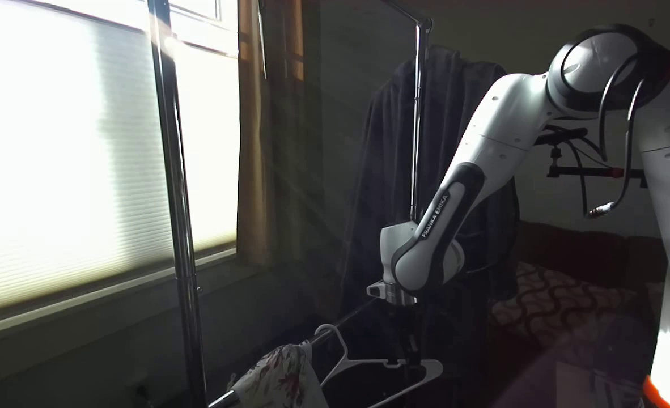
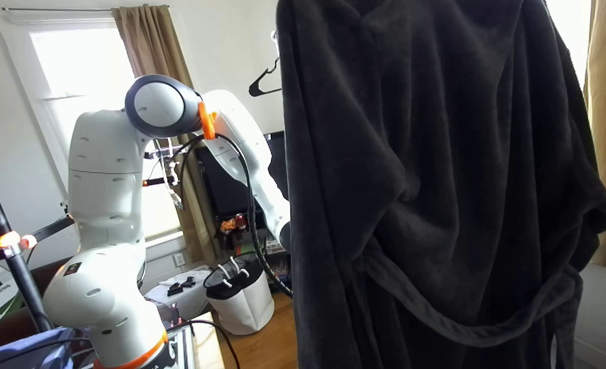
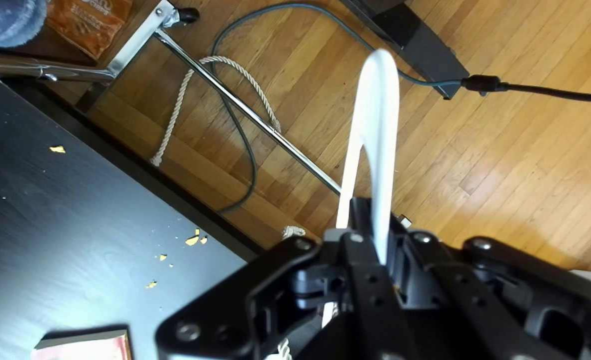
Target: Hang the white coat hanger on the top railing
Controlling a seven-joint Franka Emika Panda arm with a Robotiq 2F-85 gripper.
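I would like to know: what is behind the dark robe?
In an exterior view, the robot arm and a black hanger extend partly behind the robe. Their covered parts cannot be seen there, nor can the gripper.

A hanging dark robe (image 2: pixel 451 179), a tan curtain (image 1: pixel 253 130) beside a window (image 1: pixel 85 141) and a patterned cushion (image 1: pixel 562 303) are suggesting a home.

Glaring window (image 1: pixel 46 141) beside deep shadow
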